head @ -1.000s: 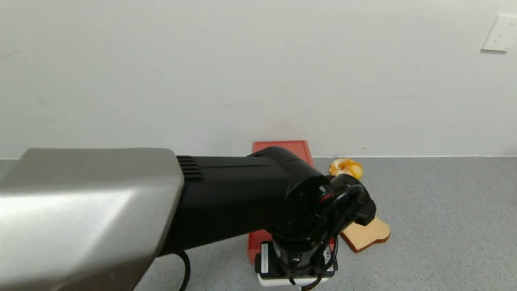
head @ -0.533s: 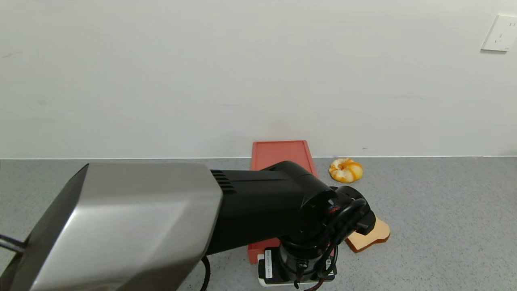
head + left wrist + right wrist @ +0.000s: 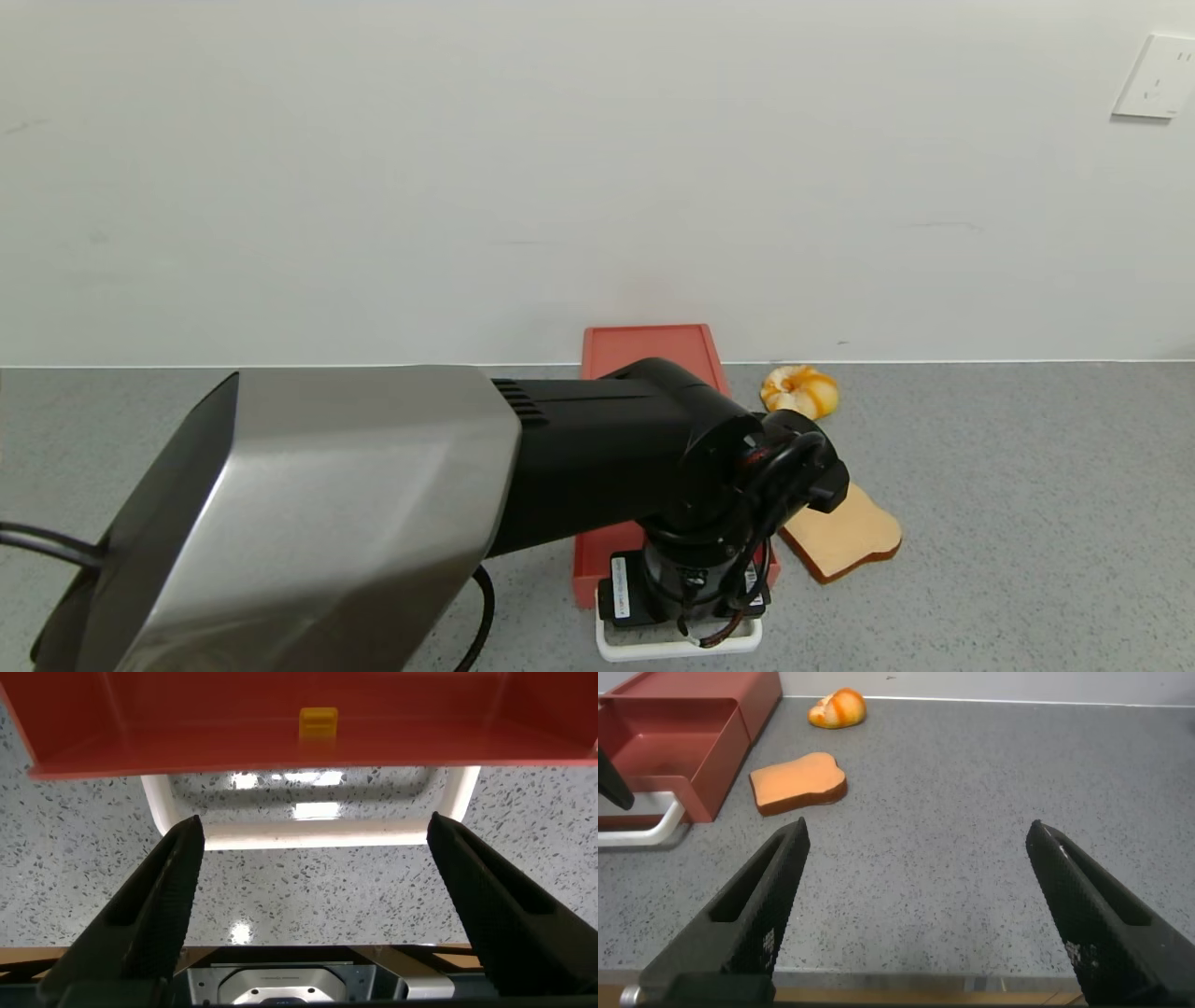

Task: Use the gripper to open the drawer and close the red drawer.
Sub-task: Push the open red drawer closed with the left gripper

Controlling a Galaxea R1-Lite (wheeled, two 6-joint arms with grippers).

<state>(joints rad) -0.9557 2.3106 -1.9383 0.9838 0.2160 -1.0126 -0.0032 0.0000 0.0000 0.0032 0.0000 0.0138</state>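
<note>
Grey counter, drawer (image 3: 651, 359) at twelve o'clock: you were part-way, its tray pulled out.
Your left gripper (image 3: 313, 882) hung wide open at the white handle (image 3: 313, 840); next, push it shut. Your right gripper (image 3: 915, 905) waited wide open.

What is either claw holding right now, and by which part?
Nothing. The left claw is open at the drawer's handle; the right claw is open too.

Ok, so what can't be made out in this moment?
- Head view: the left arm covers most of the drawer and the left gripper; only the white handle peeks out below.
- Left wrist view: the frame's top edge cuts off the tray interior.
- Right wrist view: the right gripper is open; frame edge cuts the drawer.
</note>
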